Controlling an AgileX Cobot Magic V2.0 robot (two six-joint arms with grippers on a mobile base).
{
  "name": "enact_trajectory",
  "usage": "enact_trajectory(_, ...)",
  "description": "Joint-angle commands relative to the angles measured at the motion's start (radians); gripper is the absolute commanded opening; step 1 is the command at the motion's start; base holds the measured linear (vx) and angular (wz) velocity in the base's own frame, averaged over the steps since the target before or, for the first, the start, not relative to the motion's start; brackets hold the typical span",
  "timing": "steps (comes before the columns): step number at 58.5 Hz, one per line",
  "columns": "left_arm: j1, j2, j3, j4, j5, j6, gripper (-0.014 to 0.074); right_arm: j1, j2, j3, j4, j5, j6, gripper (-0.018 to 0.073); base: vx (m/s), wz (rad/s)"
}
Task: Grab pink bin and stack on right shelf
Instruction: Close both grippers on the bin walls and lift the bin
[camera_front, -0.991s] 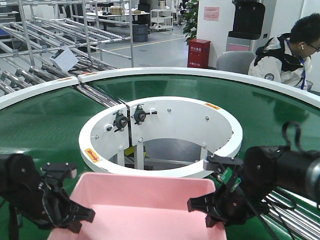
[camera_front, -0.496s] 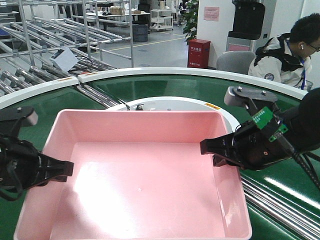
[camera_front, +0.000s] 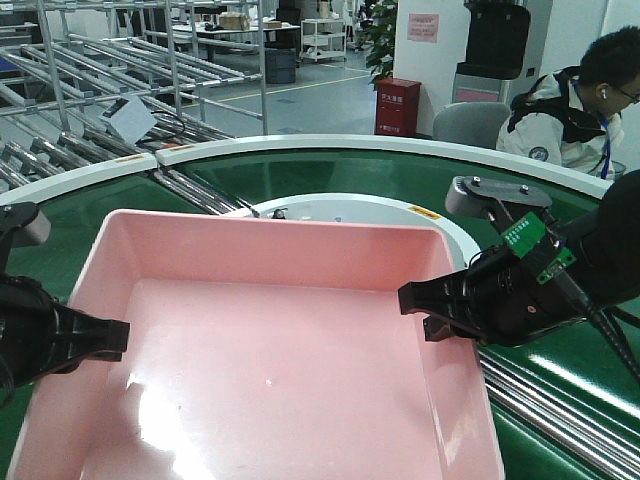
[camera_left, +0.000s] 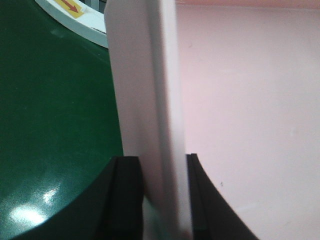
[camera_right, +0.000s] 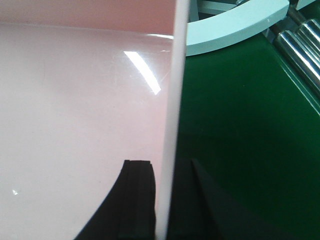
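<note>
Left tool (camera_left: 162, 200) and right tool (camera_right: 167, 200) clamp the smooth-walled pink bin (camera_front: 270, 370).

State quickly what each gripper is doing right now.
Left gripper: shut on the pink bin, left wall.
Right gripper: shut on its right wall.

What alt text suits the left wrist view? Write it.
The left end effector clamps the side wall of a wide, shallow pale-pink plastic bin, one black finger on each face. A glossy green conveyor belt lies left of the wall.
</note>
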Motion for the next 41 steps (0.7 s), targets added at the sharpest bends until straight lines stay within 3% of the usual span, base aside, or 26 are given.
enact_trajectory(1,-0.007,-0.044,-0.033,-0.032,-0.064,0.021,-0.0001,-0.006,-0.039,-0.037,-0.022,-0.069,-0.022,-0.0009,0.00,0.00)
enact_trajectory(41,-0.007,-0.044,-0.033,-0.033,-0.065,0.022,-0.0001,-0.006,-0.039,-0.037,-0.022,-0.070,-0.022,-0.0009,0.00,0.00)
